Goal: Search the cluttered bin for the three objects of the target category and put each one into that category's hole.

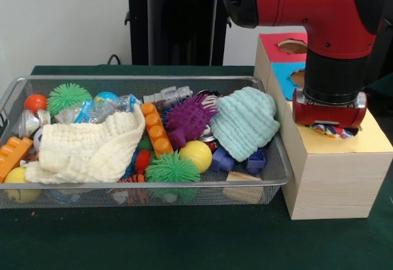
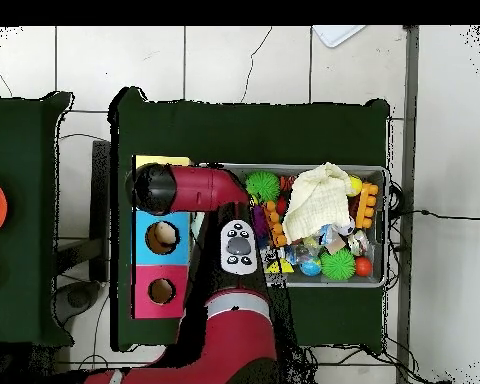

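My gripper (image 1: 330, 124) is low over the yellow top (image 1: 370, 138) of the light wooden box, right of the bin (image 1: 147, 185). A dotted white cloth piece (image 1: 333, 131) shows crumpled right under the gripper, in the hole of the yellow top. The hole is hidden beneath the gripper and cloth. I cannot tell whether the gripper is open or shut. In the overhead view the arm (image 2: 184, 188) covers most of the yellow top (image 2: 164, 160). The bin (image 2: 383, 178) holds mixed toys. No other dotted cloth shows in it.
In the bin lie a cream knit cloth (image 1: 86, 150), a mint knit cloth (image 1: 245, 123), a purple spiky ball (image 1: 187, 119), an orange brick strip (image 1: 155, 129) and green spiky balls (image 1: 172, 169). The blue-topped hole (image 2: 162, 236) and the red-topped hole (image 2: 161, 291) lie beside the yellow top.
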